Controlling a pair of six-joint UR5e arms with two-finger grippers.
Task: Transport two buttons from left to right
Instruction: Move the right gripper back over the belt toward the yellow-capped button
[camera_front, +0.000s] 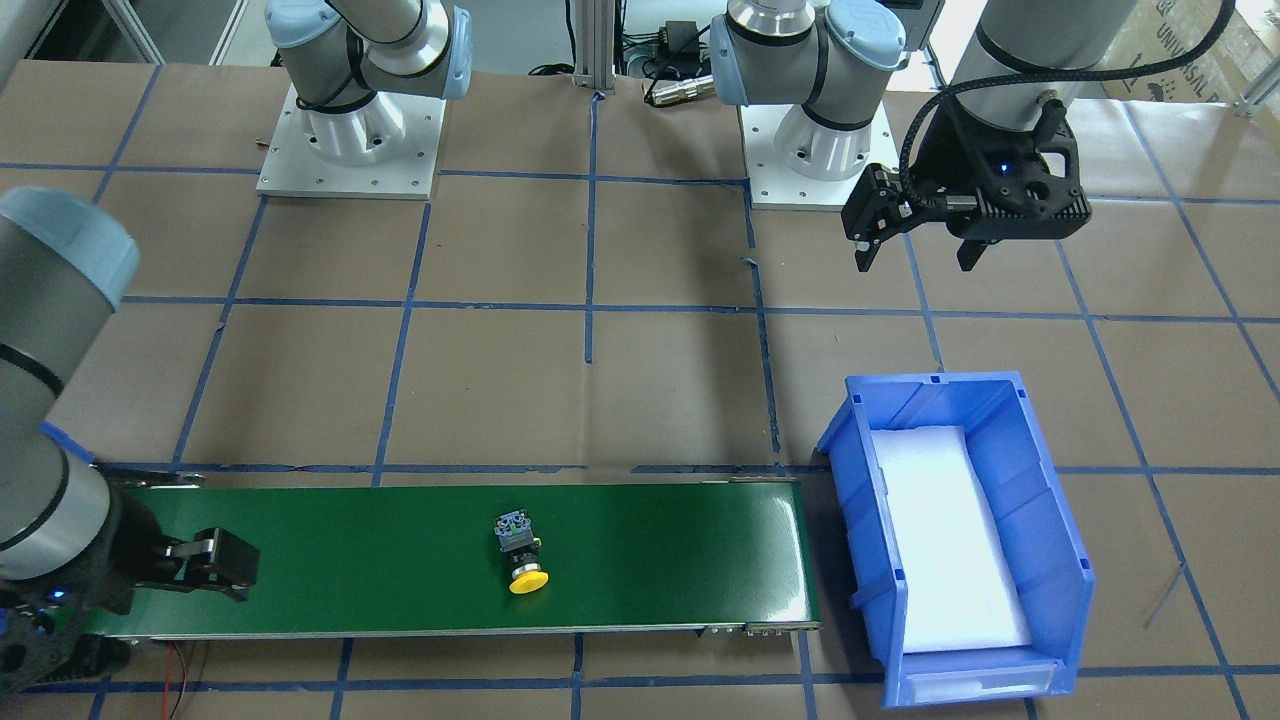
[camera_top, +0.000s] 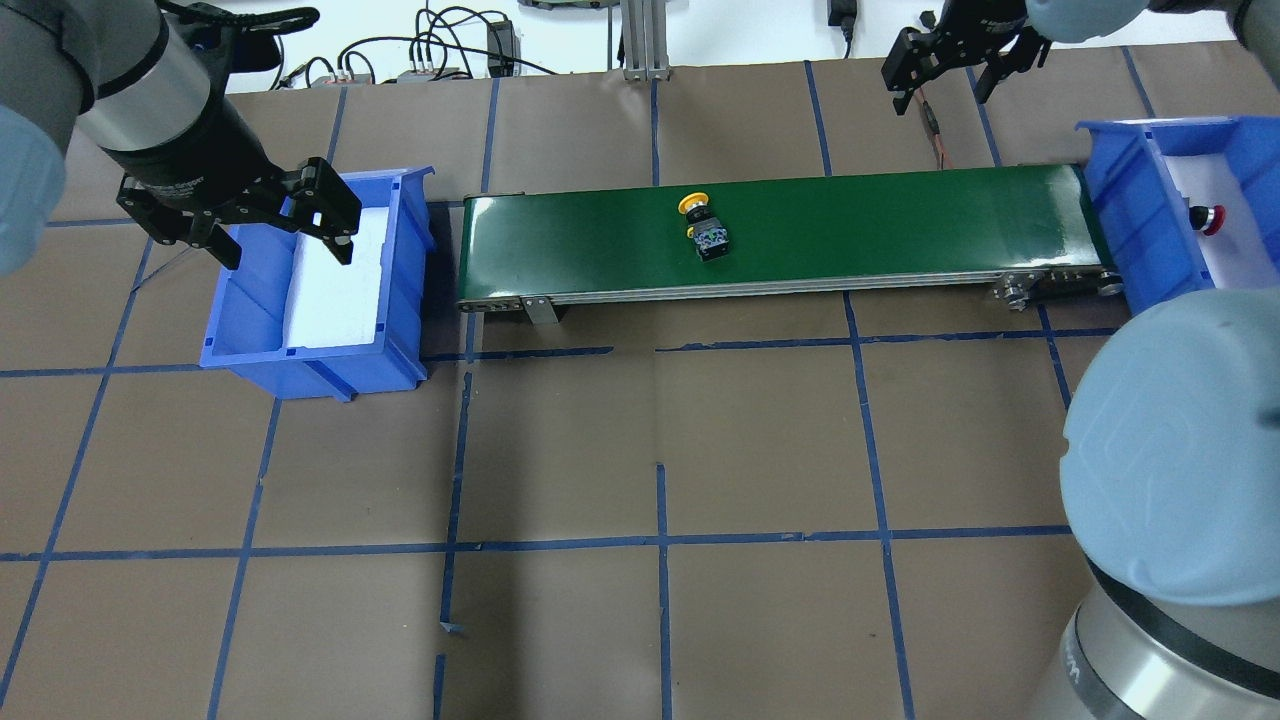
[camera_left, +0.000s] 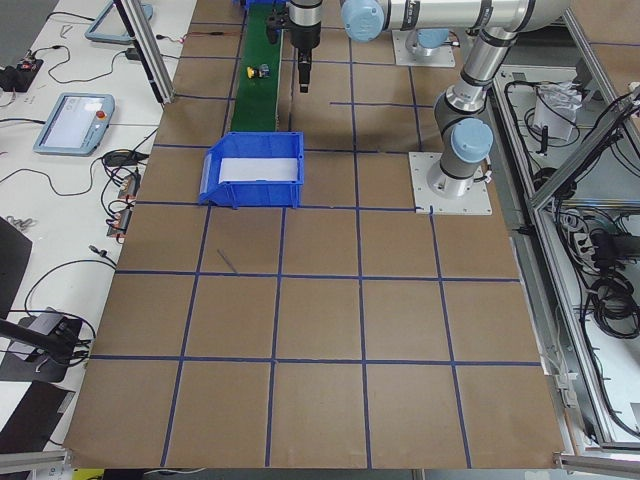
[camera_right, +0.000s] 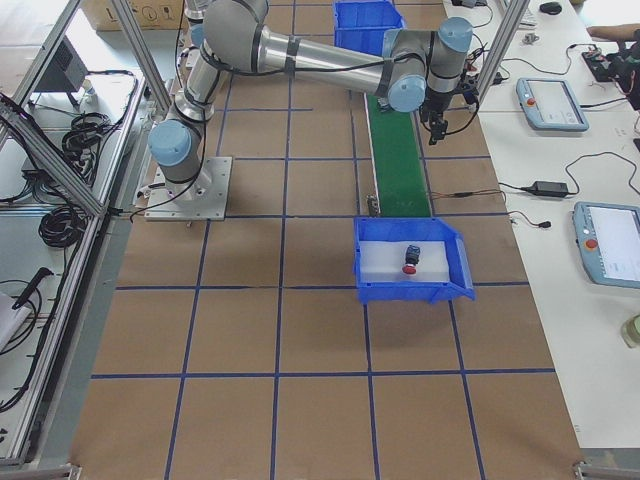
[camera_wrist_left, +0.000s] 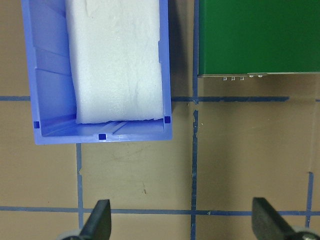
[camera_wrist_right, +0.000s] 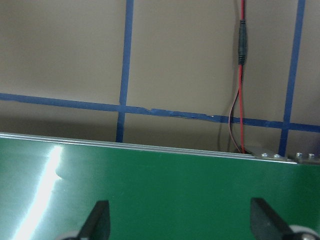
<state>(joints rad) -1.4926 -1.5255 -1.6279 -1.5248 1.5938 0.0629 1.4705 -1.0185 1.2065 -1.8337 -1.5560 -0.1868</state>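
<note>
**One button delivered, one midway on the belt**

The near half of the table (camera_top: 660, 450) is brown paper crossed with blue tape.

Beyond it, at the left, stands the left bin (camera_top: 300, 355), which holds only a white foam pad (camera_top: 335, 290). The left tool (camera_top: 287, 250) hangs high by this bin with its jaws spread wide and nothing between them. I cannot tell whether it is over the bin or just beside it.

A green belt (camera_top: 880, 230) runs rightward from that bin. The yellow button (camera_top: 703, 225) lies on its side about halfway along, cap toward the far edge.

At the belt's right end sits the right bin (camera_top: 1120, 190), with the red button (camera_top: 1208, 218) lying on its white lining.

Farthest out, the right tool (camera_top: 942, 92) hovers above the belt's right end, also wide open and empty.

The button looks rigid, light and sturdy. Its domed cap is smooth and would likely slip, so the squared black-grey body, pinched across its flat sides, seems the better hold.

Count: two buttons, two bins, one belt, two tools.
</note>
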